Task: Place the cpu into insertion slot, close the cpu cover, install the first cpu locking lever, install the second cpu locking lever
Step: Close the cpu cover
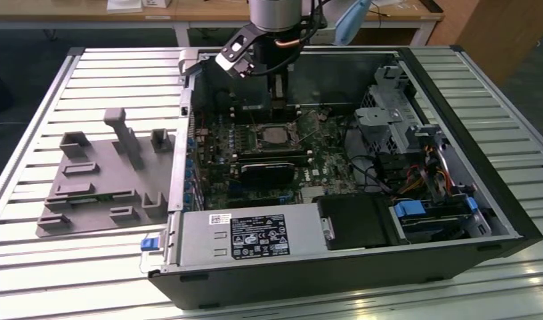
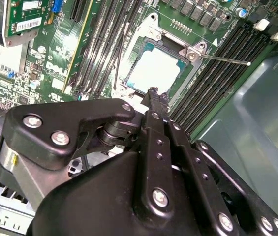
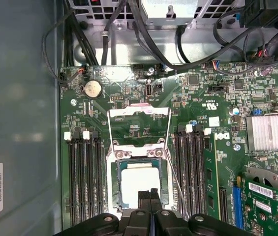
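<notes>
— What's on the worktop?
— An open computer case, with the motherboard inside.
— And the cpu?
— The cpu lies in the insertion slot. The tool hangs over the cpu's edge, narrow, tips pressed together, holding nothing.

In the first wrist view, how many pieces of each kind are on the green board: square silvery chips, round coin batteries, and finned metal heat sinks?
square silvery-grey metal cpu: 1
round silver coin battery: 1
finned silver metal heat sink: 1
Total: 3
</notes>
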Robot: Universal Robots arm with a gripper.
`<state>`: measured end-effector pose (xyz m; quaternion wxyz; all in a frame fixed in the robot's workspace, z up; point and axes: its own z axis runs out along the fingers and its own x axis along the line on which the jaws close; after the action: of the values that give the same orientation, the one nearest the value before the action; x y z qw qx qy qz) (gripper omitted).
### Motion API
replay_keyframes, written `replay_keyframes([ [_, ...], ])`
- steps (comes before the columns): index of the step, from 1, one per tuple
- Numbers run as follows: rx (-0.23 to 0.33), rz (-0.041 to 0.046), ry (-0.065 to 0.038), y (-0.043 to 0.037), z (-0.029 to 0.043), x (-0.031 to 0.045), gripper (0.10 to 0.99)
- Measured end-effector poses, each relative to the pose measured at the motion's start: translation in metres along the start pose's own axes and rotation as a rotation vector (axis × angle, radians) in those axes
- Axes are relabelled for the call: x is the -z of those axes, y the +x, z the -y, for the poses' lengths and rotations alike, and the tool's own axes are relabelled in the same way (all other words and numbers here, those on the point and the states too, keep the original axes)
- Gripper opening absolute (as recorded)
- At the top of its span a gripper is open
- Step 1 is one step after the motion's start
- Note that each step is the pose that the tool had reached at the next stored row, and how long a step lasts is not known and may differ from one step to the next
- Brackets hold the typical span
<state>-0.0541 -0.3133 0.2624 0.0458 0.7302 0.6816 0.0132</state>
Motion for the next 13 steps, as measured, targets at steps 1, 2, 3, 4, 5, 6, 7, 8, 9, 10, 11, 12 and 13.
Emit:
replay_keyframes([
  [1,0.0,0.0,0.0,0.0,0.0,0.0,0.102],
  [2,0.0,0.0,0.0,0.0,0.0,0.0,0.102],
  [3,0.0,0.0001,0.0,0.0,0.0,0.0001,0.102],
  [4,0.0,0.0002,0.0,0.0,-0.0004,0.0001,0.102],
  [5,0.0,0.0003,0.0,0.0001,-0.0015,0.0,0.102],
  [6,0.0,0.0002,0.0,0.0002,-0.0033,-0.0002,0.102],
  [7,0.0,0.0001,0.0,0.0004,-0.0059,-0.0004,0.102],
  [8,0.0,0.0002,0.0,0.0006,-0.0085,-0.0006,0.102],
  [9,0.0,0.0001,0.0,0.0008,-0.0115,-0.0009,0.102],
  [10,0.0,0.0001,0.0,0.001,-0.0144,-0.0011,0.102],
  [11,0.0,0.0002,0.0,0.0012,-0.0175,-0.0014,0.102],
  [12,0.0,0.0002,0.0,0.0015,-0.0211,-0.0017,0.102],
  [13,0.0,0.0002,0.001,0.0017,-0.0249,-0.002,0.102],
])
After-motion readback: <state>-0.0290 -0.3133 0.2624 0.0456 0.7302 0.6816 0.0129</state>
